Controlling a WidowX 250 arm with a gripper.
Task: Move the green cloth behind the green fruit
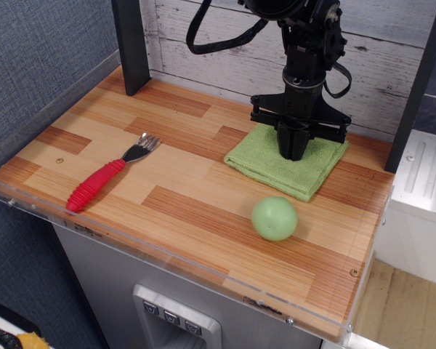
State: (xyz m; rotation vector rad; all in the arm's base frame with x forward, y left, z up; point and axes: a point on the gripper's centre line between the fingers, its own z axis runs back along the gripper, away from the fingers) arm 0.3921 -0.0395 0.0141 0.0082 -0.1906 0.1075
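The green cloth (275,161) is a light green folded square lying flat on the wooden table at the back right, near the white plank wall. My black gripper (293,153) points straight down onto the middle of the cloth, fingers close together and pressed into the fabric. The green fruit (274,217) is a smooth pale green ball standing on the table just in front of the cloth, a short gap from the cloth's front edge.
A fork with a red handle (105,182) lies at the front left. A dark post (133,45) stands at the back left and another (418,83) at the right edge. A clear plastic rim (167,265) runs along the table's front.
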